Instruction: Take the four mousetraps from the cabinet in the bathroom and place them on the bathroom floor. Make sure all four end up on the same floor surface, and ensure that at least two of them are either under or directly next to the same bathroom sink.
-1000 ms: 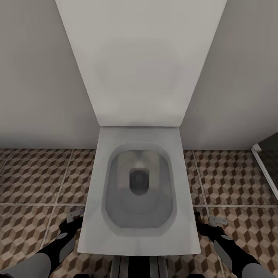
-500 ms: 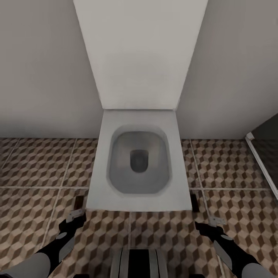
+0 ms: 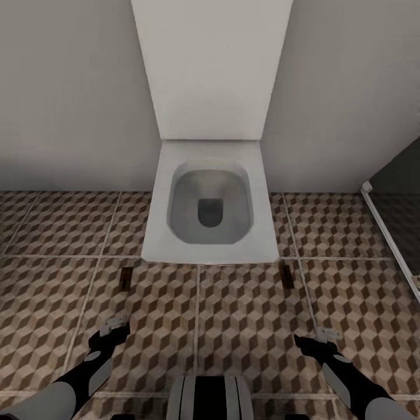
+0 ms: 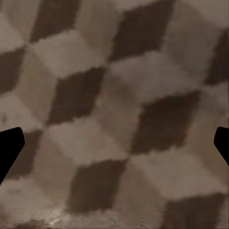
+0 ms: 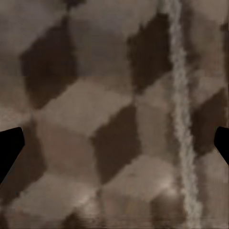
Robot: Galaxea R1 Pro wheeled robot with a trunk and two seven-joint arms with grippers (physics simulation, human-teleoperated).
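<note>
While both grippers, left gripper (image 3: 116, 328) and right gripper (image 3: 319, 338), hang spread and empty, two mousetraps (image 3: 125, 278) (image 3: 287, 274) lie lengthwise ahead, flanking the toilet (image 3: 209, 248) front.

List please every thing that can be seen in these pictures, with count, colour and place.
toilet: one, white, lid raised against the wall, middle of the head view.
small dark objects: two, brown, flat on the floor, one off each front corner of the toilet; too small to identify.
floor: brown-and-beige cube-pattern tiles, pale grout.
wall: plain grey-white, behind the toilet.
dark opening with white frame: one, at the right edge.
robot trunk: black and white, bottom centre.
left claw: one, open, empty, above the floor.
right claw: one, open, empty, above the floor.
</note>
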